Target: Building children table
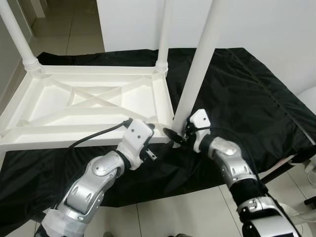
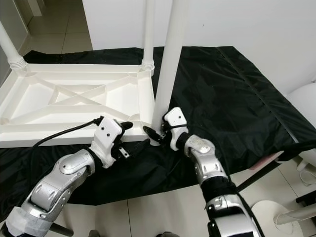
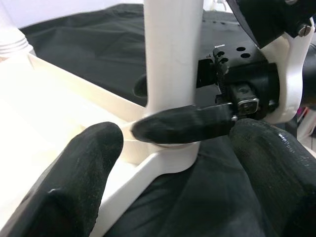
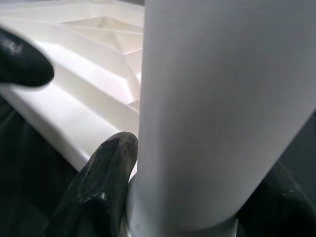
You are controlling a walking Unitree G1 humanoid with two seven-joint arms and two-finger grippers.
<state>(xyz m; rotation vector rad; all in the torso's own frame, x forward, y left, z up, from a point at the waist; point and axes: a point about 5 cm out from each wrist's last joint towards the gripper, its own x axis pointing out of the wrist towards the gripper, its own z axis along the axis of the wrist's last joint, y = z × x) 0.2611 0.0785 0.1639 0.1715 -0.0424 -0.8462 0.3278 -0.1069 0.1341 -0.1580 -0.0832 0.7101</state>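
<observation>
An upturned white plastic tabletop (image 1: 89,101), ribbed with an X brace, is laid on a black cloth (image 1: 247,98) covering the desk, toward its left side. Smooth round white legs are seen at the far corners (image 1: 163,34) and (image 1: 17,34). The near-right leg (image 1: 200,59) is clamped low at its socket by the right pincer (image 1: 178,137). The left pincer (image 1: 148,140), fingers apart, is held beside that corner. A pale tiled floor (image 1: 74,24) is seen behind.

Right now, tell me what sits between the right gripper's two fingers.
The near table leg, close to its base, with the right gripper closed around it, seen in the right wrist view.
</observation>
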